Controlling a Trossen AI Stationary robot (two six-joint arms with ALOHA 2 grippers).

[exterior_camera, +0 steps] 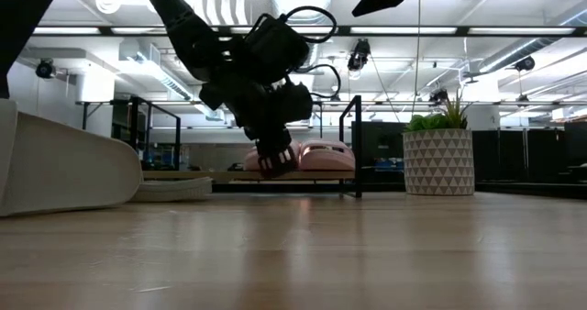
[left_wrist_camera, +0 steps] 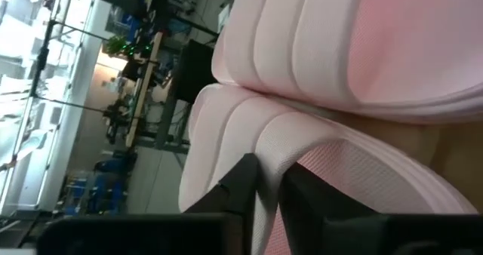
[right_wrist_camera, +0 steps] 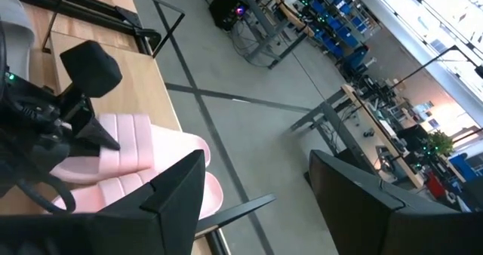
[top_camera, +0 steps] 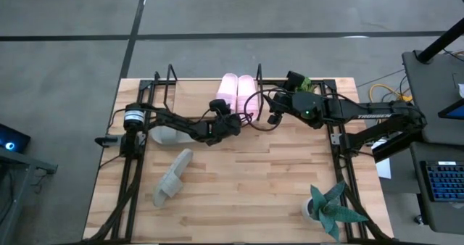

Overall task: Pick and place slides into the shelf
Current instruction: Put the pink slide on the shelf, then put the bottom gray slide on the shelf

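Over at twelve o'clock above the surface (top_camera: 239, 172), the left end effector (top_camera: 230, 119) is sitting right at the heel of the nearer pink slide (left_wrist_camera: 317, 157), and in the left wrist view its fingers (left_wrist_camera: 241, 183) are pinching the edge of that slide's strap, nearly closed on the thin rubber. Both pink slides (top_camera: 238, 94) are lying side by side on the shelf (top_camera: 196, 89) at twelve o'clock, straps up.

These slides are looking light, soft and springy, with a ribbed strap that should give a little under a pinch; the strap edge or the sidewall of the sole is probably the best hold, since the flat footbed offers nothing to close on. The rubber is likely grippy rather than slick, and nothing here is fragile.

Counting now: two pink slides on the shelf, and two grey-green slides on the surface, one (top_camera: 165, 135) near nine o'clock under the left arm, one (top_camera: 172, 177) tipped on its side toward seven o'clock. One shelf. One potted plant (top_camera: 330, 210) at five o'clock.

At two o'clock the right end effector (top_camera: 274, 113) is hovering beside the pink pair, fingers (right_wrist_camera: 177, 191) partly open and holding nothing.
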